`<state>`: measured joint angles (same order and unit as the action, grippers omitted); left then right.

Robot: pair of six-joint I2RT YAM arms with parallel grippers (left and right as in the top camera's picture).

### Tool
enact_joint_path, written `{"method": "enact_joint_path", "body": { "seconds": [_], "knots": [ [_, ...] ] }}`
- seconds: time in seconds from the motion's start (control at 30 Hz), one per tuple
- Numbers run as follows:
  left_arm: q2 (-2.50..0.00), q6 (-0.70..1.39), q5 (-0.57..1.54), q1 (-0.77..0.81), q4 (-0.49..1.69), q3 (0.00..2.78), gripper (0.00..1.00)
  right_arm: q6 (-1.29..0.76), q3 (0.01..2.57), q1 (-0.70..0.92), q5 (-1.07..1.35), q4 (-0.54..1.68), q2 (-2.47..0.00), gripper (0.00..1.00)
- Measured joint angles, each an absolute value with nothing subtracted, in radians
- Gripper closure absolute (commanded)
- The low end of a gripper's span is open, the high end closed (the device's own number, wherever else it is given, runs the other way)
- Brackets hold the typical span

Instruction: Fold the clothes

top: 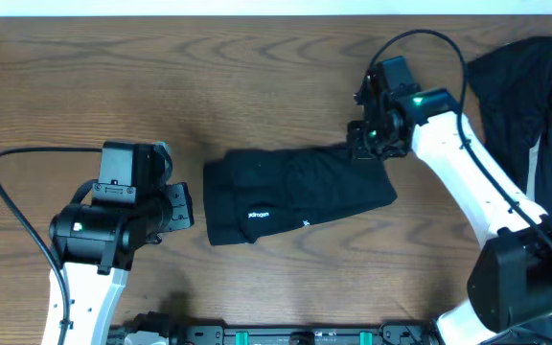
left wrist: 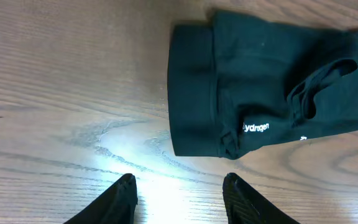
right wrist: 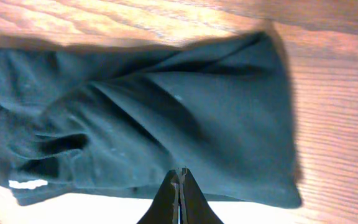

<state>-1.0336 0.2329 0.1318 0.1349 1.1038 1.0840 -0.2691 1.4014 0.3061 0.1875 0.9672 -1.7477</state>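
Observation:
The clothes [top: 290, 196] are a black garment lying bunched and folded at the middle of the wooden table, with white lettering [left wrist: 255, 127] near its front edge. My right gripper [top: 362, 144] is at the garment's far right corner. In the right wrist view its fingertips [right wrist: 180, 171] are pressed together just inside the edge of the clothes [right wrist: 166, 106], hovering above the fabric there. My left gripper [top: 185, 206] hovers over bare wood to the left of the garment. Its two black fingers [left wrist: 124, 190] stand apart with nothing between them, short of the clothes [left wrist: 260, 81].
A second heap of dark fabric with a white stripe [top: 525, 96] lies at the table's far right corner, behind the right arm. Bare wood [top: 113, 86] stretches left of and behind the garment. The arm bases stand along the front edge [top: 286, 335].

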Motion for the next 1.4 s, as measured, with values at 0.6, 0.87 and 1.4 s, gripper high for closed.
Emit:
{"method": "enact_joint_path", "body": {
  "seconds": [0.6, 0.87, 1.4],
  "knots": [
    [-1.034, 0.233, 0.132, 0.135, 1.127, 1.084, 0.52, -0.241, 1.401, 0.295, 0.182, 0.994, -1.748, 0.99],
    [-1.034, 0.233, 0.132, 0.135, 1.13, 1.084, 0.52, -0.237, 1.401, 0.295, 0.182, 1.004, -1.748, 0.99],
    [-1.034, 0.233, 0.132, 0.135, 1.137, 1.084, 0.52, -0.258, 1.201, 0.338, 0.3, 0.667, -1.748, 0.99]
  ]
}}
